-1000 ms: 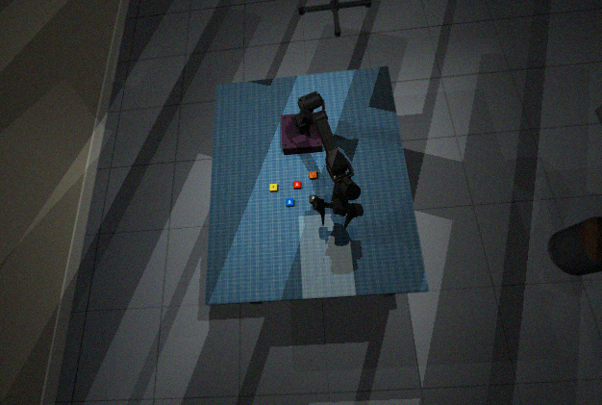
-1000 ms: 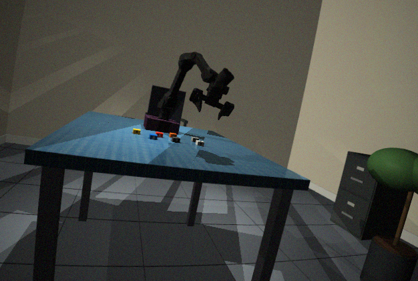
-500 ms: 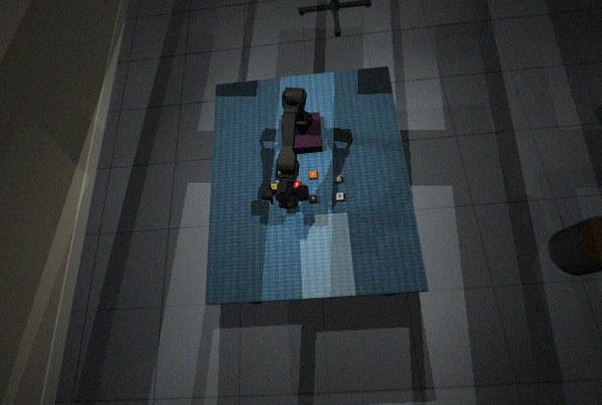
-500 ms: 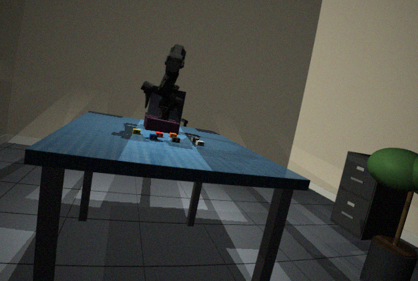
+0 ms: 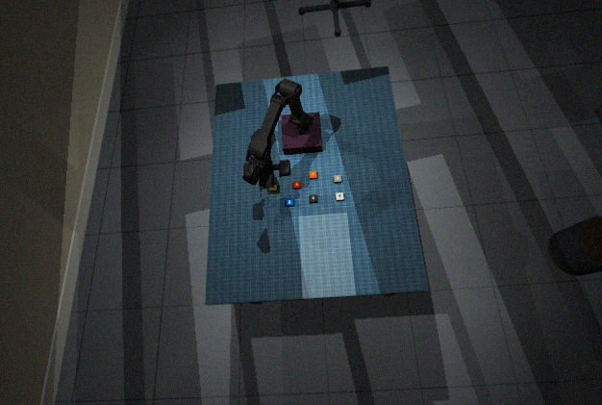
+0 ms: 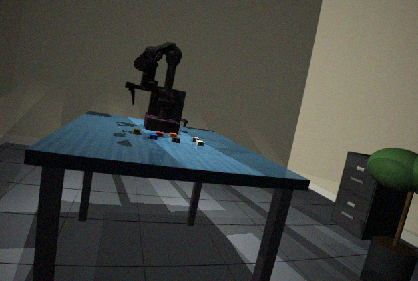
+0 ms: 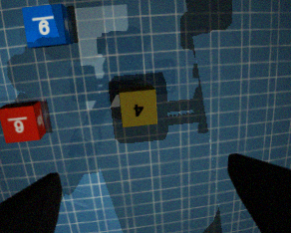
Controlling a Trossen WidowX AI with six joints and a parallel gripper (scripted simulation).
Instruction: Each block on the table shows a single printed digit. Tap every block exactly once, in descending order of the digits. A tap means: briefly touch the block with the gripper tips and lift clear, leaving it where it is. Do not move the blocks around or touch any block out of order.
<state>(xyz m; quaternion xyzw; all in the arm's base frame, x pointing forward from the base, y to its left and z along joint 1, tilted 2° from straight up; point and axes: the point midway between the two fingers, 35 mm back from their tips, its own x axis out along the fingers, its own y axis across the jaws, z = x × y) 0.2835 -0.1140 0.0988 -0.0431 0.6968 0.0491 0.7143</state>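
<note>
— Where is the gripper [image 7: 145, 199] just now?

— It hangs above the blue table [image 5: 339, 254], over the yellow block [image 7: 138, 108]. In the wrist view that block, printed with a 4, lies ahead of the two dark fingertips and roughly midway between their lines. The fingers stand wide apart with nothing between them.

— Is it touching the block?

— No. From the side view the gripper [image 6: 132, 97] sits well above the table top, and the yellow block [image 6: 136, 131] rests on the surface below it.

— And the other blocks?

— In the wrist view a blue block [image 7: 45, 26] sits at the upper left and a red block [image 7: 21, 121] at the left, both apart from the yellow one. Each shows an underlined digit that reads as a 6 or a 9; upside down and blurred, I cannot say which is which. From the top view an orange block [image 5: 313, 174], a dark block [image 5: 313, 198] and two pale blocks [image 5: 337, 179] [image 5: 339, 196] lie further along, away from the gripper. Their digits are too small to read.

— Where does the arm stand?

— On a purple base [image 5: 302, 139] near the far end of the table, bent over toward the yellow block [image 5: 273, 188].
</note>
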